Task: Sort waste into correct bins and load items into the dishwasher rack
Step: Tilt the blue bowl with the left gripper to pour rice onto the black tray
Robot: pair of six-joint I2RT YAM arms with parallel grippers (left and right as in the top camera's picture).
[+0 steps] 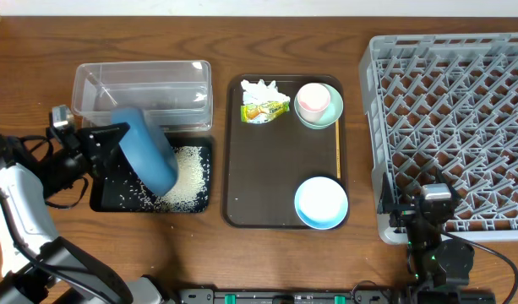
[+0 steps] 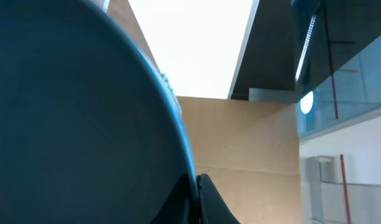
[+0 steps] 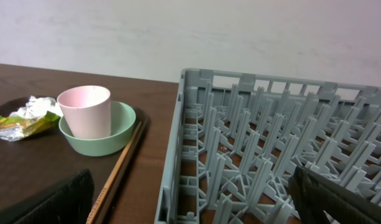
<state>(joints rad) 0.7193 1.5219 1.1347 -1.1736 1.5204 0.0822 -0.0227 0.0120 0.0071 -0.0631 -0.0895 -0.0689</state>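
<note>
Overhead, left pincer (image 1: 122, 137) clamping tilted dark blue bowl (image 1: 150, 159) over black tray (image 1: 109, 199)

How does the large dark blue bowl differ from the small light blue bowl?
The large dark blue bowl is tipped on its side, held by the left gripper over the shallow black tray; the small light blue bowl sits upright on the brown serving tray. The dark bowl is larger and darker than the light one. Both are round and blue.
</note>
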